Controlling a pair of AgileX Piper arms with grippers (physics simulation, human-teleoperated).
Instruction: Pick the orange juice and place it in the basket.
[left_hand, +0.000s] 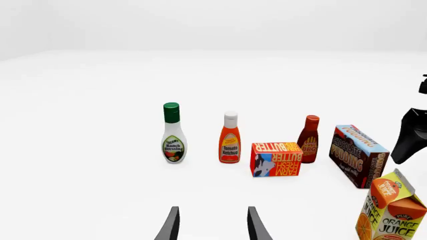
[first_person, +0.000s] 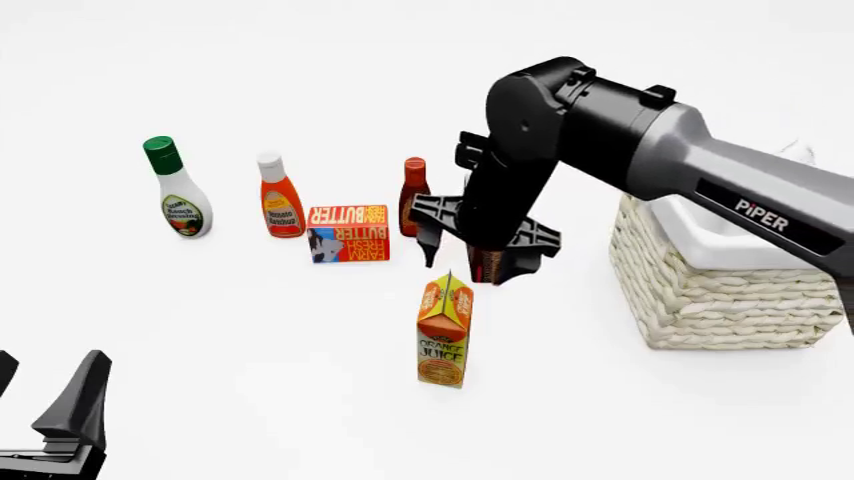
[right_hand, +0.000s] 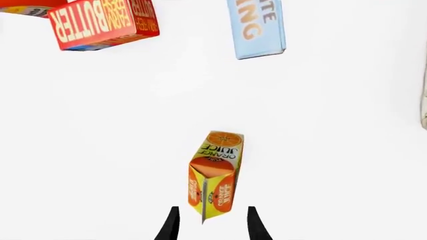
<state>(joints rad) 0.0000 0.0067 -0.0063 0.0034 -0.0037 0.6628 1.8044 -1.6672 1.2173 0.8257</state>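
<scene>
The orange juice (first_person: 445, 332) is a small orange and yellow gable-top carton, standing upright on the table left of the basket (first_person: 721, 290). My right gripper (first_person: 461, 258) hangs open just above and behind its peaked top, pointing down. In the right wrist view the orange juice (right_hand: 215, 175) lies straight ahead of the right gripper (right_hand: 212, 225), its top close to the spread fingertips and untouched. My left gripper (first_person: 47, 388) is open and empty at the near left corner. From the left wrist view the orange juice (left_hand: 393, 212) shows far off to one side of the left gripper (left_hand: 212, 227).
Behind the juice stand a ranch bottle (first_person: 178, 190), a ketchup bottle (first_person: 280, 197), a butter box (first_person: 348, 232) and a dark sauce bottle (first_person: 414, 195). A chocolate pudding box (left_hand: 360, 156) sits under the right arm (first_person: 641, 140). The basket's white liner (first_person: 727, 235) shows at its rim.
</scene>
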